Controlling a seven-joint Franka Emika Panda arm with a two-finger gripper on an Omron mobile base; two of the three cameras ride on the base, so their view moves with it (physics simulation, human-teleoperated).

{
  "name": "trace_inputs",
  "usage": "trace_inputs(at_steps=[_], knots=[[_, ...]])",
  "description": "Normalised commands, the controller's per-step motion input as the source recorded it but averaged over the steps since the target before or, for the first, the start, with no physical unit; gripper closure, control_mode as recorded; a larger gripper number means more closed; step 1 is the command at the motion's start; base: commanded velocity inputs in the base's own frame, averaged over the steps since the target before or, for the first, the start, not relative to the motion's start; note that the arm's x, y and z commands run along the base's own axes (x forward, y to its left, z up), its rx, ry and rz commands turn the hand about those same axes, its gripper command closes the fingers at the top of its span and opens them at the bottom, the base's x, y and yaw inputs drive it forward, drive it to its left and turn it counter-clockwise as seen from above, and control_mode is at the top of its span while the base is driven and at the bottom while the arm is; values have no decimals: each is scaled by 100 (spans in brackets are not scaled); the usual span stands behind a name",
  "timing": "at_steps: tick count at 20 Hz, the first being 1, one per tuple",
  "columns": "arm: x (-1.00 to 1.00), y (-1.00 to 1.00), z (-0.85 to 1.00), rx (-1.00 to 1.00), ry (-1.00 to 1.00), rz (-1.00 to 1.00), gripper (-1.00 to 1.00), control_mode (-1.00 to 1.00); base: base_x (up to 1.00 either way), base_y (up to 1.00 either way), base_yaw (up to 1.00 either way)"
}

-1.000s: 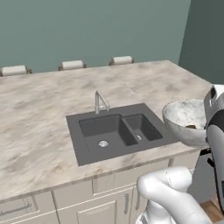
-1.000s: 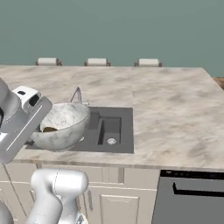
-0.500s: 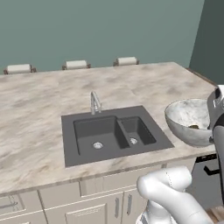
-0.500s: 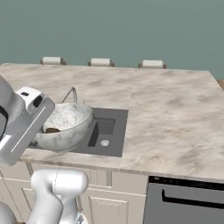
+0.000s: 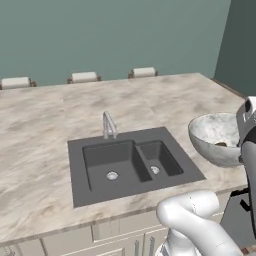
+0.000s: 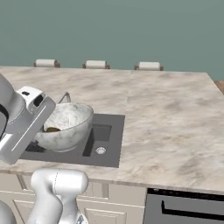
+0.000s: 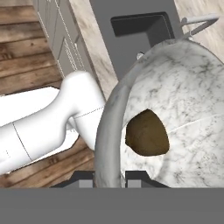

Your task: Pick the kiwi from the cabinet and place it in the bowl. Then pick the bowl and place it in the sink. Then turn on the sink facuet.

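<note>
My gripper (image 7: 109,181) is shut on the near rim of the marbled bowl (image 7: 183,109), holding it in the air. The brown kiwi (image 7: 146,133) lies inside the bowl. In the left base view the bowl (image 5: 216,138) hangs right of the dark double sink (image 5: 76,175), above the counter's front right part, and the kiwi (image 5: 220,144) peeks over its rim. From the right base view the bowl (image 6: 65,127) overlaps the sink's (image 6: 111,144) left part. The sink facuet (image 5: 108,125) stands behind the basins. The cabinet is in view.
The marble counter (image 5: 45,115) stretches wide around the sink. Three stool tops (image 5: 84,77) line its far edge. Cream base cupboards (image 6: 113,205) and a dark dishwasher front (image 6: 188,208) lie below the front edge. Wooden floor (image 7: 26,52) shows in the hand view.
The whole picture has shifted a little in both base views, so the base has moved. The bowl with the kiwi stays gripped and holds its place beside the arm.
</note>
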Motion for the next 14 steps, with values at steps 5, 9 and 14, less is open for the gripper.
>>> trace_inputs(at_steps=[5, 9, 14], knots=[[0, 0, 0, 0, 0, 0, 100, 100, 42, 2, -7], [0, 0, 0, 0, 0, 0, 100, 100, 32, 1, 0], [28, 13, -24, 1, 5, 13, 100, -100, 11, 6, 1]])
